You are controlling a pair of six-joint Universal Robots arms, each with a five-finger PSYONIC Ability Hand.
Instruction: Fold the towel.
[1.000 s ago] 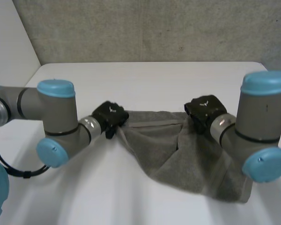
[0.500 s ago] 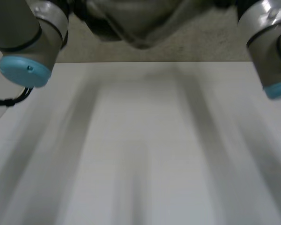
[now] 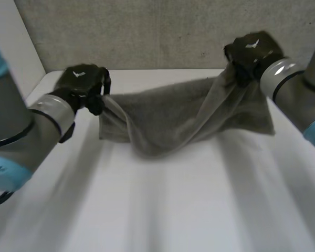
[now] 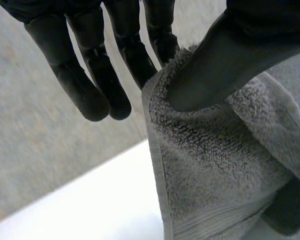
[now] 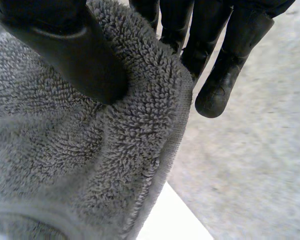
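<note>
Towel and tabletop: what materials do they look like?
The grey towel looks like terry cloth, probably cotton: looped pile shows close up in both wrist views, with a flat woven band near the hem. The white table looks like a smooth, matte hard sheet, perhaps laminate or painted board; no grain or seams show, so that is a guess.

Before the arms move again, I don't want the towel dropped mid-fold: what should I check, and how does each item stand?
1. Left robot hand pinching an upper corner of the towel: ok.
2. Right robot hand pinching the towel's upper edge: ok.
3. Towel hanging flat between the hands: not ok, it sags and bunches.
4. Towel's lower edge off the table: cannot tell.
</note>
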